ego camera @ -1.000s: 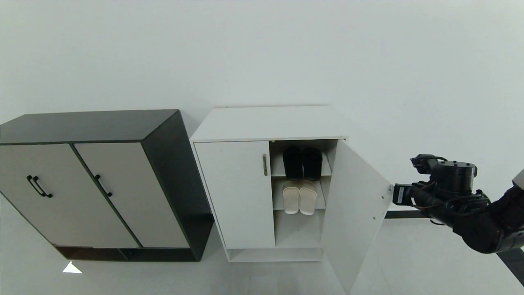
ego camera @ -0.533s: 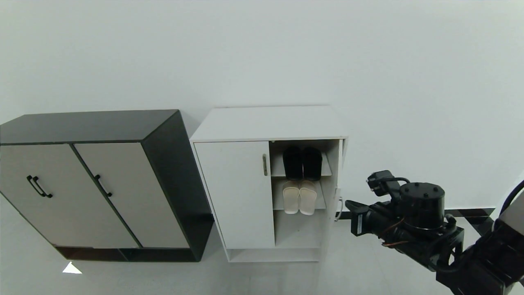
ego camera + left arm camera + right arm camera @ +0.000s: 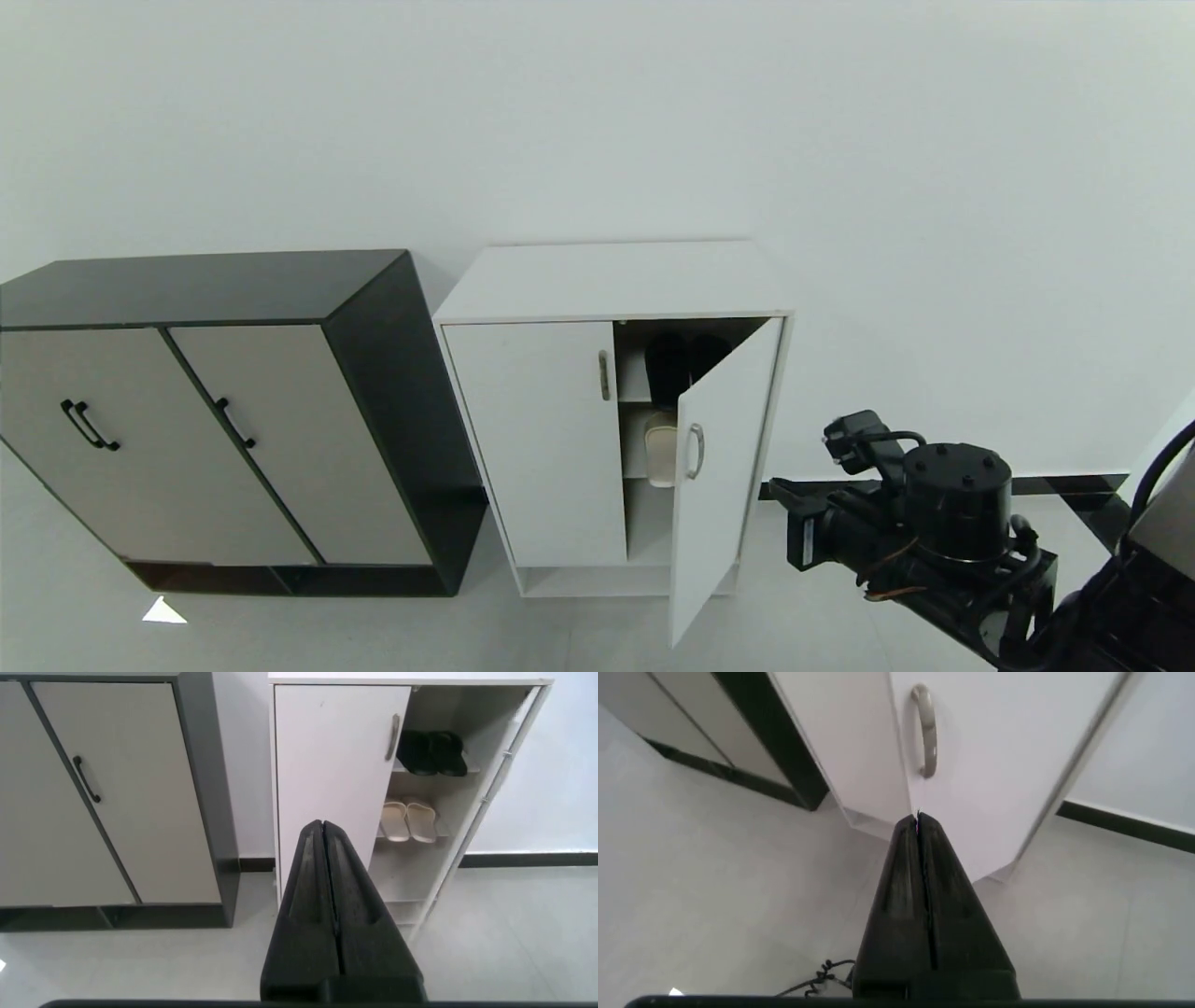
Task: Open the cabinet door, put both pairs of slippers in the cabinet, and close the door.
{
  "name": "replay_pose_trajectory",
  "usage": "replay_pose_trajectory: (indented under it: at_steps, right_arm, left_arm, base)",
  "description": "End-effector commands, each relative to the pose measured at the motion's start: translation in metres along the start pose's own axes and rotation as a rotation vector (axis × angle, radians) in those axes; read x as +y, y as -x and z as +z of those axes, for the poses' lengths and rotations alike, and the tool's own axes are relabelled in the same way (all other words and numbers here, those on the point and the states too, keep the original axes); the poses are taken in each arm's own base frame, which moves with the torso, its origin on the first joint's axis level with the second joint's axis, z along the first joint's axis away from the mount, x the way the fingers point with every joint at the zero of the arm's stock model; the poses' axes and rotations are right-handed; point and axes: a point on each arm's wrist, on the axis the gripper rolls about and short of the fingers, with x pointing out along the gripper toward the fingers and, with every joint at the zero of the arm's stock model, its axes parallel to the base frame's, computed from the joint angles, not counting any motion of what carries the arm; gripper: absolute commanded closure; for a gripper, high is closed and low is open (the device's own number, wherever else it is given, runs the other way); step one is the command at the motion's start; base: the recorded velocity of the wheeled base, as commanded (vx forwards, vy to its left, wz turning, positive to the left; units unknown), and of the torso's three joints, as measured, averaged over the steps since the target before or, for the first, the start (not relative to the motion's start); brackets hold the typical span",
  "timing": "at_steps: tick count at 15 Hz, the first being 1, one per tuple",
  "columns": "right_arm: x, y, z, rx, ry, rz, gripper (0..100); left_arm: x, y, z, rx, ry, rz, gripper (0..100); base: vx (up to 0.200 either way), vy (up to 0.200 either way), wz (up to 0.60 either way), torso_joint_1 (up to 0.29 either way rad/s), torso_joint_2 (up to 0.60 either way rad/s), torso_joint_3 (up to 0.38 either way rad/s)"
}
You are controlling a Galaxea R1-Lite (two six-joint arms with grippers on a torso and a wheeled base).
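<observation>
head view: a white cabinet (image 3: 607, 280) stands against the wall, with a dark cabinet (image 3: 233, 401) just beside it at nine o'clock. the white cabinet's left door (image 3: 537, 439) is closed. its right door (image 3: 724, 467) hangs partway across the opening, its curved handle (image 3: 695, 451) facing out. through the gap, the black slippers (image 3: 667, 364) sit on the top shelf, at twelve o'clock from the white slippers (image 3: 660, 453) on the middle shelf; the door hides part of both pairs. the right gripper (image 3: 777, 492) hangs at about four o'clock from the door handle, near the door's outer face and pointing toward it. left wrist view: the left gripper (image 3: 322, 831) has its fingers pressed together, holding nothing, and is well apart from the white cabinet. from here both pairs show side by side on their shelves, inside the open right half. right wrist view: the right gripper's fingers are pressed flat together, holding nothing. their tip is close to the door's face, below the handle; whether it touches the panel cannot be told.
</observation>
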Motion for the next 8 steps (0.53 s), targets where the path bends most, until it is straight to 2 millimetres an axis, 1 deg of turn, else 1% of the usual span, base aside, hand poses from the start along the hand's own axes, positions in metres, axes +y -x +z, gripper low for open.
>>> replay_pose_trajectory:
  at_steps: [1,2,4,8]
  right_arm:
    - [0.009,0.001,-0.015,0.035,0.019,0.031,100]
    - [0.008,-0.003,-0.021,0.044,0.02,0.027,100]
    - [0.009,-0.007,-0.025,0.028,0.023,0.033,100]
    - [0.015,-0.003,-0.029,0.037,0.032,0.052,100]
  left_arm:
    - [0.0,0.0,0.0,0.001,0.0,0.0,100]
    - [0.0,0.0,0.0,0.001,0.0,0.0,100]
    - [0.0,0.0,0.0,0.001,-0.001,0.0,100]
    - [0.0,0.0,0.0,0.0,-0.001,0.005,100]
  base:
    - [0.0,0.0,0.0,0.0,0.0,0.0]
    - [0.2,0.0,0.0,-0.002,0.01,0.002]
    - [0.2,0.0,0.0,-0.012,0.0,0.0]
    - [0.2,0.0,0.0,0.012,0.0,0.001]
